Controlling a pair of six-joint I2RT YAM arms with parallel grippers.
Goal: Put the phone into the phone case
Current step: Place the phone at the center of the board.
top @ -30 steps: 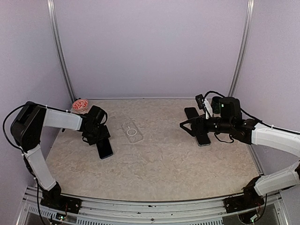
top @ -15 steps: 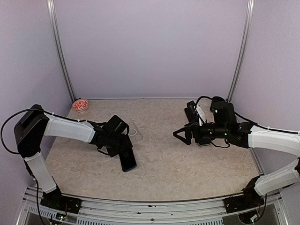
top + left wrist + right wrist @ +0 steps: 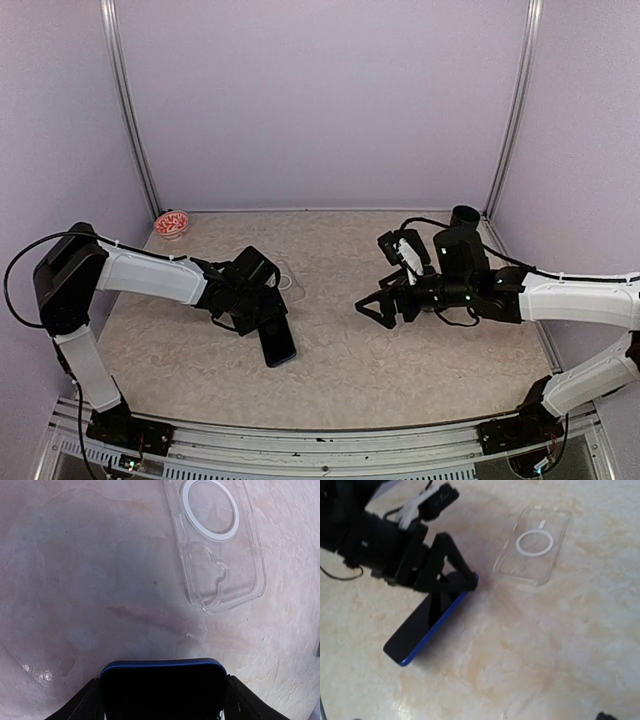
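We are holding the phone (image 3: 162, 687) near the case (image 3: 216, 545).
Left gripper (image 3: 262, 318) is clamping it, perhaps touching the bench (image 3: 400, 370); right gripper (image 3: 372, 308) is gaping.

Blue-edged black phone (image 3: 415, 636), clear case (image 3: 220, 565), white ring (image 3: 213, 538), beige marbled table (image 3: 75, 580)
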